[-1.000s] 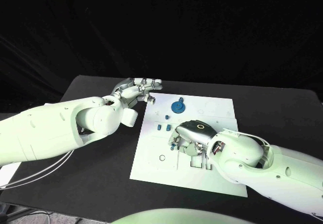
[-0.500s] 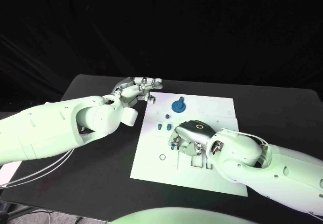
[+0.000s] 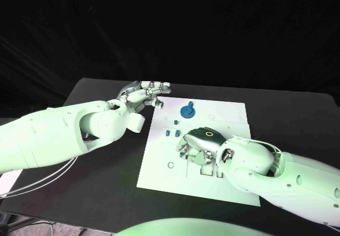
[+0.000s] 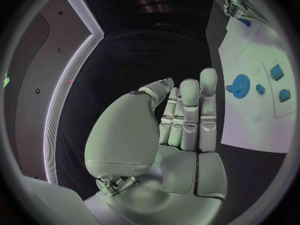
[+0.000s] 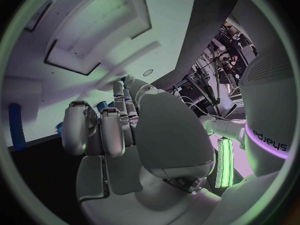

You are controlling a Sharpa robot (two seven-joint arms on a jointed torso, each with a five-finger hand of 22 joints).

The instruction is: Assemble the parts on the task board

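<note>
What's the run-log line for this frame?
left robot hand: open, at task board far corner | right robot hand: over board middle, grasp unclear | blue gear: on board

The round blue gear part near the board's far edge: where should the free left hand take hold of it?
Pinch the round blue gear by its toothed rim, coming down from above. It lies flat on the white task board, so only the rim offers opposing faces. The left hand hovers beside that far corner with nothing in it, so probably a short reach.
</note>
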